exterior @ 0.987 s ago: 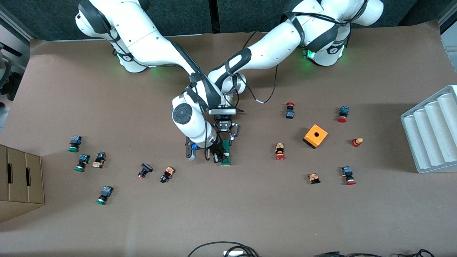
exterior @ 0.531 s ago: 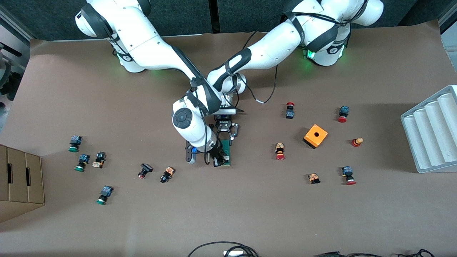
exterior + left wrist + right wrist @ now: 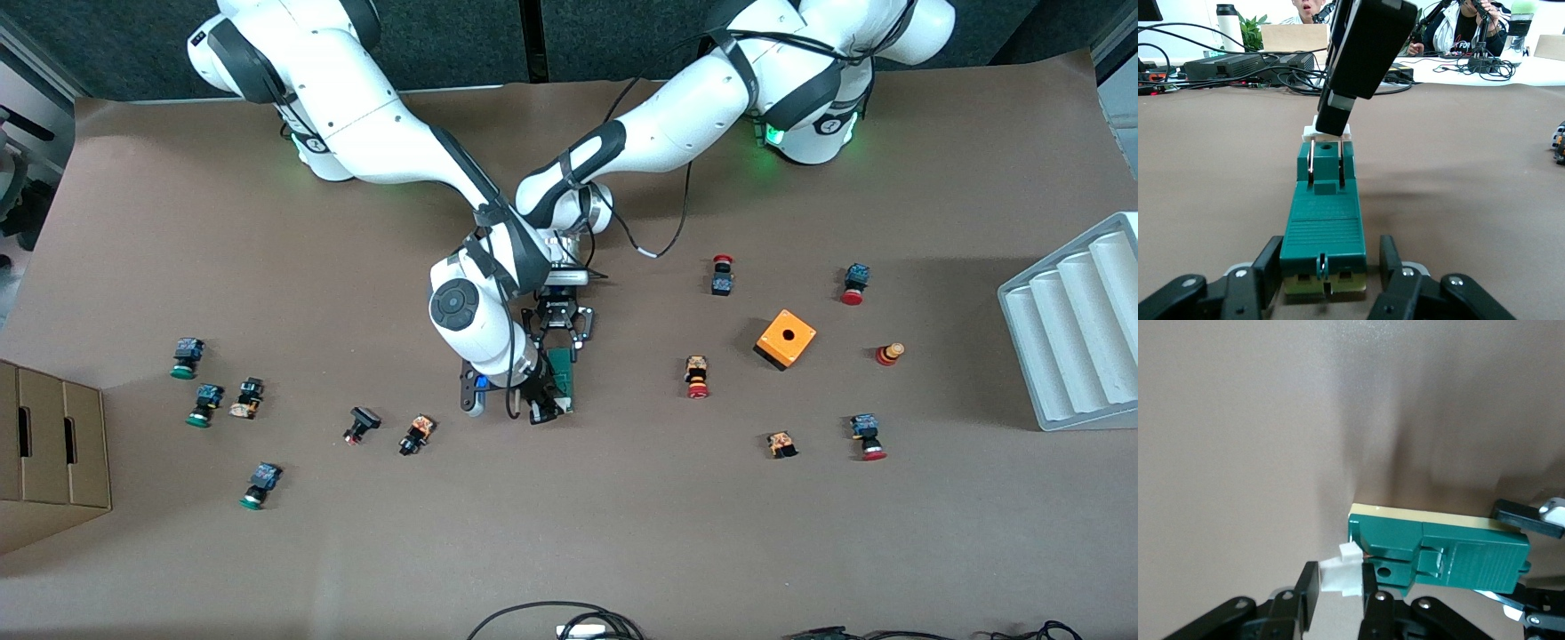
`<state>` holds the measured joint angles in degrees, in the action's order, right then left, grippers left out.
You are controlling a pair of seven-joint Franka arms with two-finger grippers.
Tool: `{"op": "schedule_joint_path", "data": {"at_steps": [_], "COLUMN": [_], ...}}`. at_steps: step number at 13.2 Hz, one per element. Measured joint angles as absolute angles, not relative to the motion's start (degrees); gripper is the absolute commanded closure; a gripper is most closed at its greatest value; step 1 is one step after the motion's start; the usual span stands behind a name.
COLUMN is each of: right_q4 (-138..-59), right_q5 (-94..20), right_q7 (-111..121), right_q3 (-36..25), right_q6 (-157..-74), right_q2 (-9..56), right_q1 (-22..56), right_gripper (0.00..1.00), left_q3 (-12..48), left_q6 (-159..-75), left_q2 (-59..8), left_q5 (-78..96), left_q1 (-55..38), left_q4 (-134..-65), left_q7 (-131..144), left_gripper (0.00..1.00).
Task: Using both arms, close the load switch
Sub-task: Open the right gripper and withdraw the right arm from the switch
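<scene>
Currently: load switch (image 3: pixel 1324 227) flat on table (image 3: pixel 622 533), clamped at one end by left gripper (image 3: pixel 1328 280). Right gripper (image 3: pixel 1335 587) pinches white slider (image 3: pixel 1341 577) at opposite end. Risk: slider slipping free if its narrow grip loosens.

A robotics lab — two white arms (image 3: pixel 391 160) are bolted at the edge of a surface (image 3: pixel 622 533) covered in brown paper, with dark panels along its edge. Small industrial push buttons (image 3: pixel 698 377) lie scattered over it, beside a cardboard box (image 3: pixel 49 444) and a grey ridged tray (image 3: pixel 1076 324). The left wrist view shows cables (image 3: pixel 1238 67), black equipment and seated people (image 3: pixel 1468 27) at desks — a shared workroom.
</scene>
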<state>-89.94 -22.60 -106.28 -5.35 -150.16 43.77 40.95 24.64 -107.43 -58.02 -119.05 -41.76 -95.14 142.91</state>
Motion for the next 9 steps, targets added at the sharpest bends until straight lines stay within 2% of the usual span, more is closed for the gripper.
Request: {"op": "schedule_joint_path", "data": {"at_steps": [9], "right_q4": [-88.67], "right_q5": [-22.60], "right_q7": [-106.28], "right_q3": [-5.46], "right_q6": [-150.16], "right_q2": [44.71], "right_q1": [40.95], "right_gripper": [0.66], "left_q3": [24.63], "left_q6": [-107.43], "left_q2": [-58.02], "left_q5": [-119.06], "left_q1": [-41.76], "left_q4": [-95.14], "left_q7": [142.92], "left_gripper": [0.34]}}
